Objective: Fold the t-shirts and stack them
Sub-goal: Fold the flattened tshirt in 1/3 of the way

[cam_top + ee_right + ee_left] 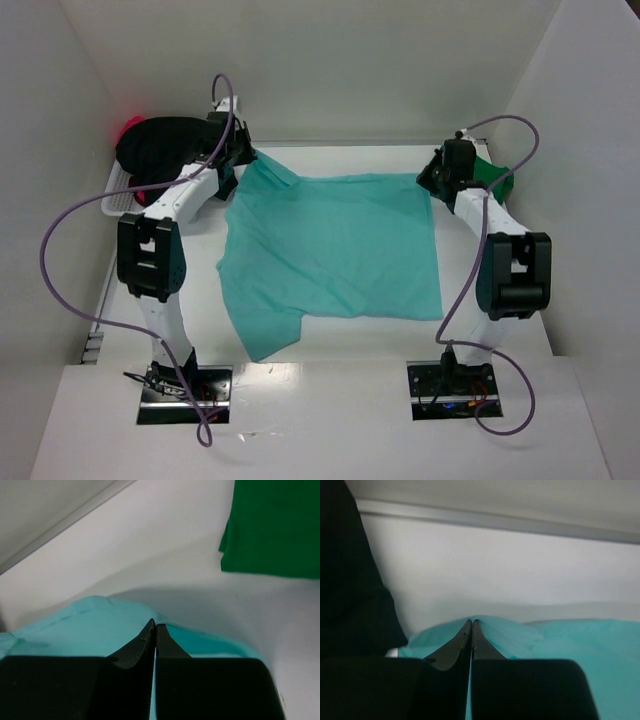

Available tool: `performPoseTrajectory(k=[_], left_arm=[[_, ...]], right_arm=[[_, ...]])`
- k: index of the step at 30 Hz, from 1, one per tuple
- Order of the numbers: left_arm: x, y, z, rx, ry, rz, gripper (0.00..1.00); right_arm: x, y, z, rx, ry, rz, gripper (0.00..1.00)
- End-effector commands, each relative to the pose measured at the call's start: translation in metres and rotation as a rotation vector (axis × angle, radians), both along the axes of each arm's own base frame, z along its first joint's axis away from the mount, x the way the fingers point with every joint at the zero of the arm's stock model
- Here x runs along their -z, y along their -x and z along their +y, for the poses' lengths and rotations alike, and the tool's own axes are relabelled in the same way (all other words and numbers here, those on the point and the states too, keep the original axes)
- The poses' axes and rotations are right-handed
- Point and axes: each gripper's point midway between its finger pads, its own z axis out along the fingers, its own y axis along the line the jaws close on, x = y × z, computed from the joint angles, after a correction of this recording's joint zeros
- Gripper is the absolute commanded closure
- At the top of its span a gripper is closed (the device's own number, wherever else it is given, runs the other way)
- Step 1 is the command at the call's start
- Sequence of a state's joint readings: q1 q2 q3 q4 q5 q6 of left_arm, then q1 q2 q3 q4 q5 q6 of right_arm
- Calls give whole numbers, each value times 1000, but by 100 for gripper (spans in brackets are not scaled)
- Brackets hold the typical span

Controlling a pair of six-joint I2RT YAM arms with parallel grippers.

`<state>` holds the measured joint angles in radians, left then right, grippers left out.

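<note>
The job looks barely begun. The light teal t-shirt (330, 250) lies spread nearly flat across the middle of the tabletop (330, 348), unfolded, with one sleeve trailing toward the lower left of the frame.

The left end effector (243, 155) sits at the shirt's upper left corner and the right end effector (437, 180) at its upper right corner. In each wrist view the fingers are pressed together with teal cloth pinched between them, so both are clamped on the far hem. My guess is that a first fold is being set up.

At upper right, just beyond the right end effector, the dark green t-shirt (497, 178) shows as a compact, straight-edged patch. It may be folded already, though I can't tell for sure. At upper left, the black t-shirt (160, 145) is heaped with a bit of the red-pink t-shirt (130, 130) peeking out behind it, over a white basket (118, 198). Both look unfolded.

As for room, the walls (40, 150) close in on three sides. The teal hem lies near the back edge, and the black heap and green patch crowd the two far corners. The bare strip of tabletop is toward the bottom of the frame, in front of the shirt.
</note>
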<state>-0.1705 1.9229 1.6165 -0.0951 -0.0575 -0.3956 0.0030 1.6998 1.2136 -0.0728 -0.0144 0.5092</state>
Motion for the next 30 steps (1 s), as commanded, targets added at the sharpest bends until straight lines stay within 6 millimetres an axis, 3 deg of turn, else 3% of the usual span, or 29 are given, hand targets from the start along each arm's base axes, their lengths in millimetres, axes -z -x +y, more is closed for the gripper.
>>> performPoseTrajectory(k=[1,2,5,6,9,16,18,19,20,21,22,30], left_arm=[[-28,-39,4,4,23,-105,100],[-27,-45,3,4,23,-109,100],[-13,-62,11,5,32,-92,100],[-18,-67,15,-1,33,-108,100],[-7,-82,6,42,42,-95,100],[3,-91,-1,104,48,-68,100],[10,-83,-7,98,24,-45,100],[2,-78,-5,88,20,-51,100],[14,-71,-4,88,18,-31,100],[4,-64,-8,91,28,-45,100],[0,-58,-9,88,38,-50,100],[-23,6,-10,98,77,-29,100]], right_arm=[[-15,-47,-14,27,56,-78,100],[-19,-54,-16,34,58,-89,100],[-6,-72,-23,42,71,-70,100],[3,-76,-27,49,71,-55,100],[9,-92,-31,43,74,-53,100],[30,-106,-30,25,75,-15,100],[30,-106,-28,18,70,-15,100],[31,-101,-28,17,70,-8,100],[22,-100,-28,18,71,-28,100],[24,-94,-28,18,70,-23,100],[13,-89,-28,18,71,-40,100],[-8,-41,-26,24,64,-59,100]])
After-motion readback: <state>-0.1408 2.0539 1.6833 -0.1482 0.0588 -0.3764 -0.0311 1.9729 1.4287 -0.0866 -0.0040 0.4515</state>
